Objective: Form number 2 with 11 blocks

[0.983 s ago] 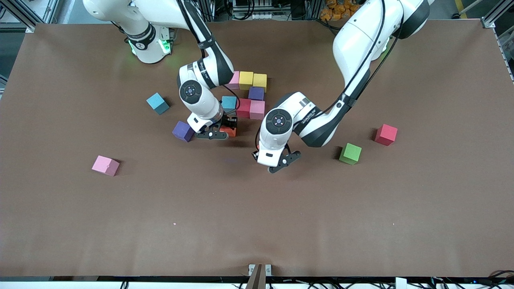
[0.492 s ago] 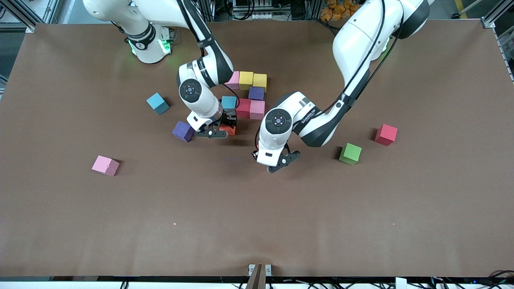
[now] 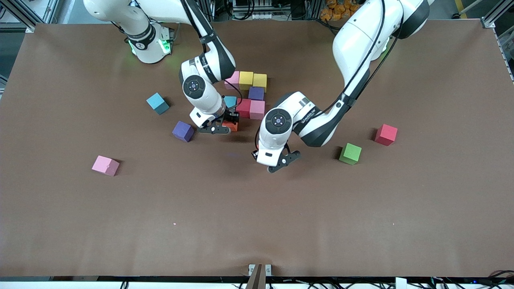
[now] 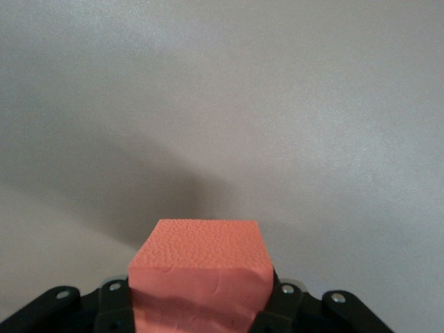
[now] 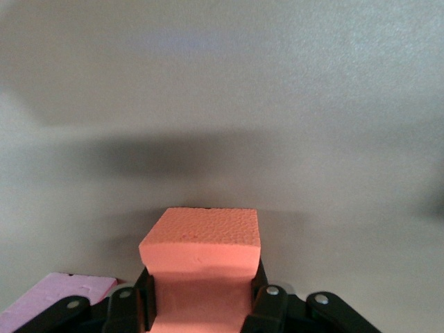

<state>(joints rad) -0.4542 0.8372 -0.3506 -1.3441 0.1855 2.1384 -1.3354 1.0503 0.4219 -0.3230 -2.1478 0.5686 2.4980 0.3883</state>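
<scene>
Blocks: both orange ones pinched — right pincer (image 3: 225, 125) beside cyan (image 3: 230, 101) row, left pincer (image 3: 277, 162) over bare worktop (image 3: 257, 208). Next judged: fourth-row placement.

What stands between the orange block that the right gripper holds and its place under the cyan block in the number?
Nothing visible does. The right gripper, jaws shut on an orange block, is already beside the cyan block, and red and pink blocks sit close by. The loose purple block lies apart, toward the right arm's end.
</scene>
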